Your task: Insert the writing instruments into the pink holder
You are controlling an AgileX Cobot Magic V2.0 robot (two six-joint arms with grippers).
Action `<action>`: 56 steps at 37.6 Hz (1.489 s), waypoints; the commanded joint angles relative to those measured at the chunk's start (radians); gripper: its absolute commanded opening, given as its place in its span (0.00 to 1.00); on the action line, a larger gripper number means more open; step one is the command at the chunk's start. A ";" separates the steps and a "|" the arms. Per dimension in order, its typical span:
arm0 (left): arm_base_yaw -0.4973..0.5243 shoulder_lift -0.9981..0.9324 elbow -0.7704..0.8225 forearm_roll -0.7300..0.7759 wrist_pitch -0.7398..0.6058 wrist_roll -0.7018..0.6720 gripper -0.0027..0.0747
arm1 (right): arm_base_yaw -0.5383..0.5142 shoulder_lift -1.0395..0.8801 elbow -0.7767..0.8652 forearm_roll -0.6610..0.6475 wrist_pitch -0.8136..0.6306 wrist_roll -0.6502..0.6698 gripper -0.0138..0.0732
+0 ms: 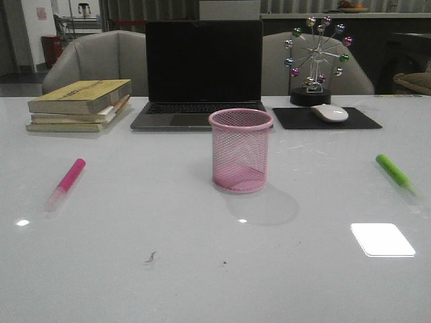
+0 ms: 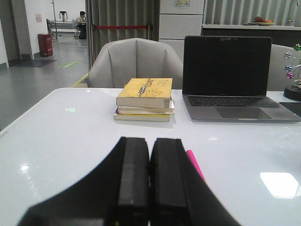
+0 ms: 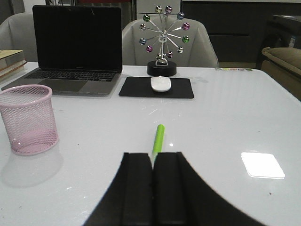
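Left pincer and right pincer pressed together, nothing held. Pink marker and green marker laid flat on tabletop, well apart from empty pink holder. Both insertions judged undone.

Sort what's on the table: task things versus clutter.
For the job: pink holder, pink highlighter, green highlighter.

Just lying about: laptop, book stack, mouse on its mouse pad, ball ornament.
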 commanded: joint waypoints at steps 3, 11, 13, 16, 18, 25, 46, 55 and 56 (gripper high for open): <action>-0.005 -0.020 0.004 -0.005 -0.091 -0.011 0.16 | -0.004 -0.015 0.001 0.003 -0.082 -0.006 0.18; -0.005 -0.020 0.004 -0.005 -0.091 -0.011 0.16 | -0.004 -0.015 0.001 0.003 -0.082 -0.006 0.18; -0.005 -0.020 0.004 -0.005 -0.091 -0.011 0.16 | -0.004 -0.015 0.001 0.003 -0.082 -0.006 0.18; -0.005 -0.020 0.004 -0.005 -0.091 -0.011 0.16 | -0.004 -0.015 0.001 0.003 -0.082 -0.006 0.18; -0.005 -0.020 0.004 -0.005 -0.091 -0.011 0.16 | -0.004 -0.015 0.001 0.003 -0.082 -0.006 0.18; -0.005 -0.020 0.004 -0.005 -0.091 -0.011 0.16 | -0.004 -0.015 0.001 0.003 -0.086 -0.006 0.18; -0.005 -0.020 -0.005 -0.005 -0.332 -0.011 0.16 | -0.003 -0.015 0.001 0.005 -0.124 -0.006 0.18; -0.005 -0.020 -0.046 -0.005 -0.394 -0.011 0.16 | -0.003 -0.015 0.001 0.006 -0.198 -0.006 0.18; -0.005 -0.020 -0.055 -0.005 -0.394 -0.011 0.16 | -0.003 -0.015 0.001 0.006 -0.239 -0.006 0.18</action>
